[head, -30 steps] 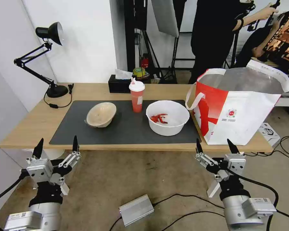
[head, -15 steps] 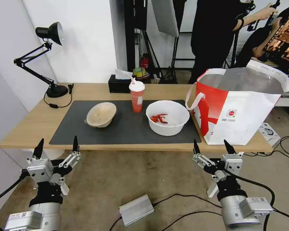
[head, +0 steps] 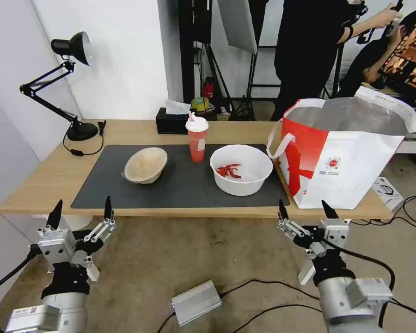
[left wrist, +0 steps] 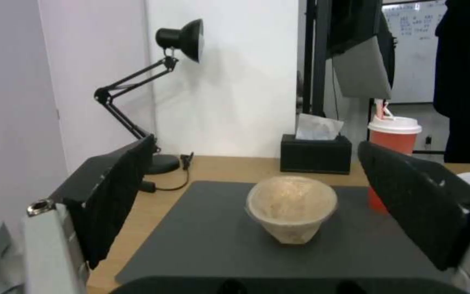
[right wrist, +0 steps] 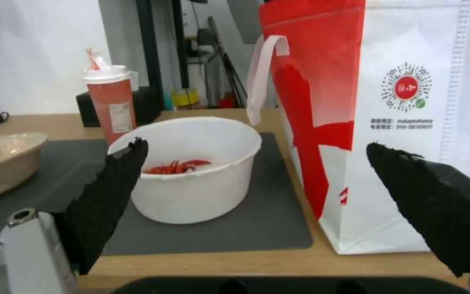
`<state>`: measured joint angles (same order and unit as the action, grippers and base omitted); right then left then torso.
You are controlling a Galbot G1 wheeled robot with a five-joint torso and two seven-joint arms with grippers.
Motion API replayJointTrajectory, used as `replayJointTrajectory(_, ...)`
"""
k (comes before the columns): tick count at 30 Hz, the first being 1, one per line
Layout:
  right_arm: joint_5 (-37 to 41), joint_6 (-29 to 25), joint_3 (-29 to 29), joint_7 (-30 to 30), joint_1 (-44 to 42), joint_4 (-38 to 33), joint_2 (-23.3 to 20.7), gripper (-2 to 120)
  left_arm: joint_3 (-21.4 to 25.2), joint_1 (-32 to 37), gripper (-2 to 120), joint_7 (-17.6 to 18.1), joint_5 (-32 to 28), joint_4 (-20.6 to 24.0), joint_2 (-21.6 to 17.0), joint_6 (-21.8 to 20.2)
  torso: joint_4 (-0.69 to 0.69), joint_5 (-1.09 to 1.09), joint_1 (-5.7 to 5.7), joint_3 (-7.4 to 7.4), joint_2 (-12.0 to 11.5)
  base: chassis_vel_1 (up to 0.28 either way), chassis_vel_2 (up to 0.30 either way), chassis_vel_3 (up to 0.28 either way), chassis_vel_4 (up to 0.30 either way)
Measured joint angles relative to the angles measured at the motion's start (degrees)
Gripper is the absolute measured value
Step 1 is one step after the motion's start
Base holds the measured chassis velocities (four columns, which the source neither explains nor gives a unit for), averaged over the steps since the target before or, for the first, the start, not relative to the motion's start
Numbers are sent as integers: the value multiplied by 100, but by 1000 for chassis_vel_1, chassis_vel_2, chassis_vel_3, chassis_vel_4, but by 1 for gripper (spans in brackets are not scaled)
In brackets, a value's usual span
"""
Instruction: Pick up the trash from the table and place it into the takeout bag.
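Right gripper [head: 302, 212], lower right of the head view: fingers spread wide, grasping nothing, held well above the near edge of the counter [head: 46, 178] and short of it. In its wrist view the white bowl [right wrist: 194, 167] with red chili scraps sat framed between the two black fingers, the takeout bag [right wrist: 387, 102] just beside it.

Left gripper [head: 82, 208], lower left of the head view: likewise released and empty, well above the counter's height. Its wrist view looked across the dark grey mat [left wrist: 213, 241] at the beige bowl [left wrist: 291, 207], sitting upright.

Trash all sat on the mat, none bagged: beige bowl [head: 145, 164] at centre-left, red cup [head: 197, 138] behind centre, white bowl [head: 241, 169] right of centre. The takeout bag [head: 342, 152] stood upright at the right end of the counter, mouth open, foil lining showing.

Judgement: task not yet begun; the step in hand looked like the reach. For the white bowl, the right gripper should move forward over the counter edge, close on the near rim, and lift level so the scraps stay in. It must clear the bag's tall wall and strap handle [head: 278, 138] before release.
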<state>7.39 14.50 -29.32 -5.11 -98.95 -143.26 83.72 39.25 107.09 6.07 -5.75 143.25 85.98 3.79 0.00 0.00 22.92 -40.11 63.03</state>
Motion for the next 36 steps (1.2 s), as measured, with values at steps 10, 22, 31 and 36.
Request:
replayJointTrajectory(10, 535, 461, -53, -341, 383, 1, -307, 100, 54, -3, 100, -1, -74, 0, -132, 9, 0, 0, 0, 0, 0, 0, 0, 0, 0)
replayJointTrajectory(22, 849, 625, 4, -515, 662, 84, -845, 100, 62, 6, 100, -8, -43, 0, -125, 10, 0, 0, 0, 0, 0, 0, 0, 0, 0)
replayJointTrajectory(31, 973, 701, 173, -507, 1030, 398, -1112, 100, 65, 22, 100, -12, -9, 0, -112, 10, 0, 0, 0, 0, 0, 0, 0, 0, 0)
replayJointTrajectory(36, 1313, 790, 229, -494, 1359, 525, -1593, 100, 57, 32, 100, -13, 14, 0, -83, -5, 0, -1, 0, 0, 0, 0, 0, 0, 0)
